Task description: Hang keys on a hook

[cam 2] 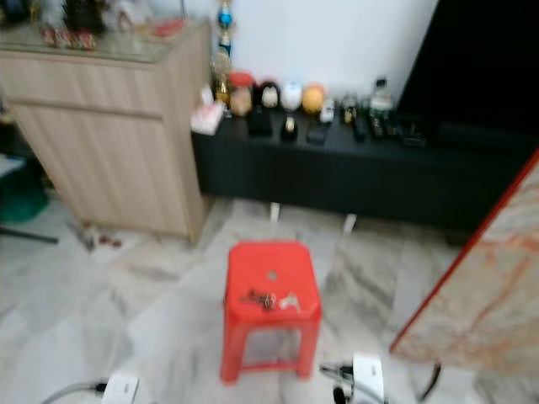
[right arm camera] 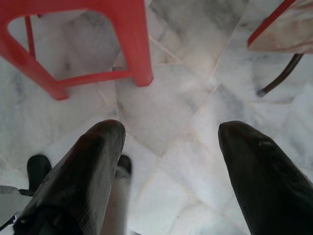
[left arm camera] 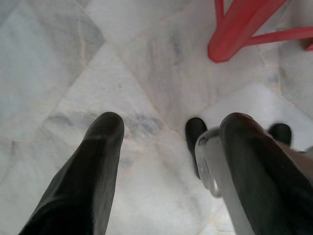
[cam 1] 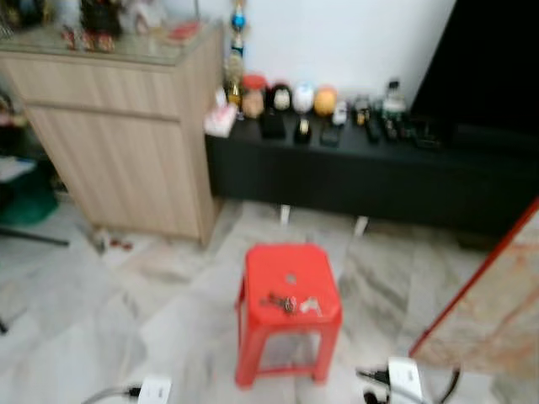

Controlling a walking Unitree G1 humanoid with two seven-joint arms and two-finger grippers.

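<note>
red stool point(cam 1: 290, 273), grey-veined white marble floor point(cam 1: 109, 320), light wood-grain cabinet point(cam 1: 126, 151), black bench point(cam 1: 354, 172)

The keys point(cam 1: 290, 303) lay on the stool point(cam 1: 289, 268) at lower centre of the head view. Behind it, a low bench point(cam 1: 354, 172) ran across the upper frame, with a cabinet point(cam 1: 118, 143) at upper left.

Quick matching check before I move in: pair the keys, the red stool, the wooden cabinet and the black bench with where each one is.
Things:
1. keys
2. red stool
3. wooden cabinet
4. black bench

Places:
A. along the back wall, with small items on top
B. on the marble floor, straight ahead
C. on the stool seat
D. left, beside the bench

Pairs: 1-C, 2-B, 3-D, 4-A
</note>
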